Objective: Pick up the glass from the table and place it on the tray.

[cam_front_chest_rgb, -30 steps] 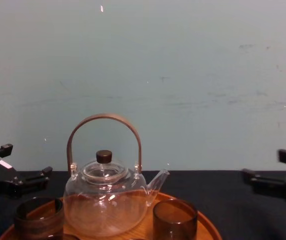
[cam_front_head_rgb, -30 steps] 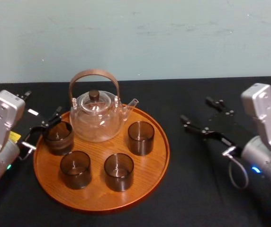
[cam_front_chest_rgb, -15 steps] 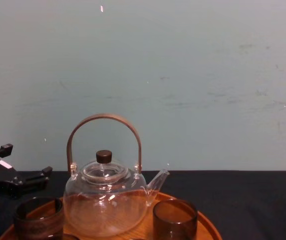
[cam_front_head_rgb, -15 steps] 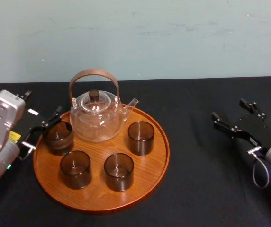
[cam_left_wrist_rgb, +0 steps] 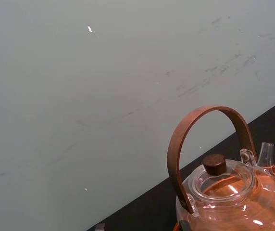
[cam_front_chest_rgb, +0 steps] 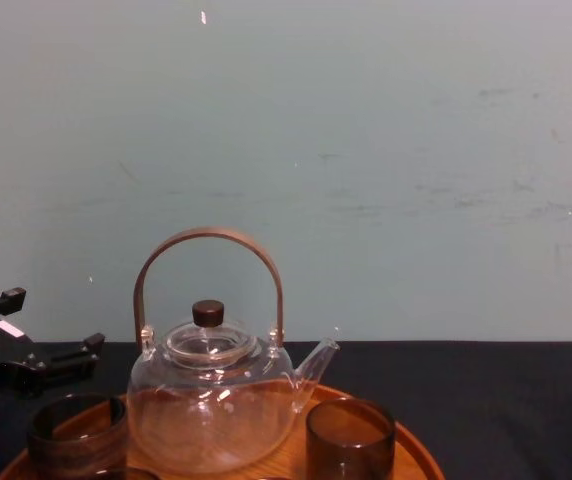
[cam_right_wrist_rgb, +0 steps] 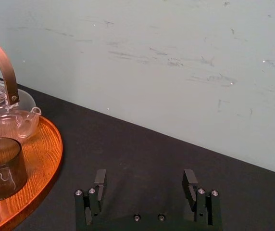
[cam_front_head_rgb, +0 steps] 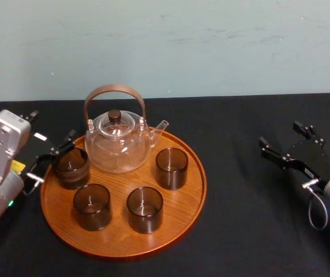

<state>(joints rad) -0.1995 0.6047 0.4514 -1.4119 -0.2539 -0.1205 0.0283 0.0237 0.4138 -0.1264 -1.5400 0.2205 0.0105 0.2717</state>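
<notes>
**Four glasses and a teapot on the wooden tray**

The tray was a large round disc of orange-brown wood with a visible grain and a low raised rim. It lay on a table covered in matt black cloth, before a pale, scuffed wall.

The tray held five things. One was a teapot of clear glass, round-bellied, with a short spout toward the robot's right, a dark knob on its lid and a brown hoop handle arching over it. It stood at the tray's rear.

The other four were short, straight-sided cylinders of smoky brown glass, all upright. The leftmost glass stood by the rim, just beside the teapot. The right glass stood under the spout. The front-left glass and the front-right glass stood side by side nearer the robot.

The left gripper hung at the tray's left edge, its black fingers spread wide just beside the leftmost glass. Whether either finger touched it could not be told.

The right gripper hovered over bare cloth, well apart from the tray, its fingers wide apart and holding nothing.
</notes>
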